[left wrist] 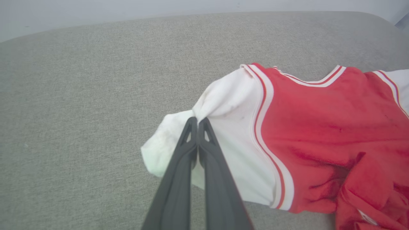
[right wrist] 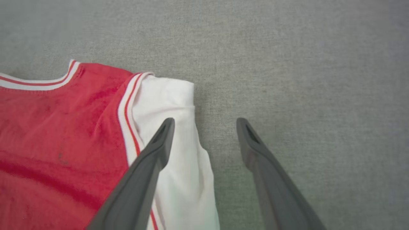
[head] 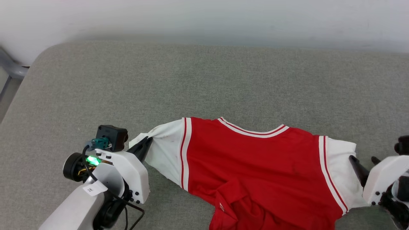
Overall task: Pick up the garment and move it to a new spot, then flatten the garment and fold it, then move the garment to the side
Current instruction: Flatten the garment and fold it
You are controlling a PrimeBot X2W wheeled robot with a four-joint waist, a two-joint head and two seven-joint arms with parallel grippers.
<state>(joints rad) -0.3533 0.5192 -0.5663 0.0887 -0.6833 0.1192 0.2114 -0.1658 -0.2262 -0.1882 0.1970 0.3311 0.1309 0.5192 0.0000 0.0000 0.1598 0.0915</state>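
Observation:
The garment (head: 255, 163), a red jersey with white short sleeves and striped trim, lies spread on the grey cushion, its lower part bunched toward the near edge. My left gripper (head: 147, 140) is shut on the white left sleeve (left wrist: 223, 108), which puckers at the fingertips (left wrist: 198, 123). My right gripper (right wrist: 204, 123) stands open over the right sleeve (right wrist: 172, 102): one finger lies above the white fabric, the other over bare cushion. In the head view the right gripper (head: 362, 159) sits at the sleeve's outer edge.
The grey fabric surface (head: 204, 83) stretches wide behind and to both sides of the garment. A pale wall (head: 204, 19) runs along the back. A grey metal frame (head: 12, 70) shows at the far left.

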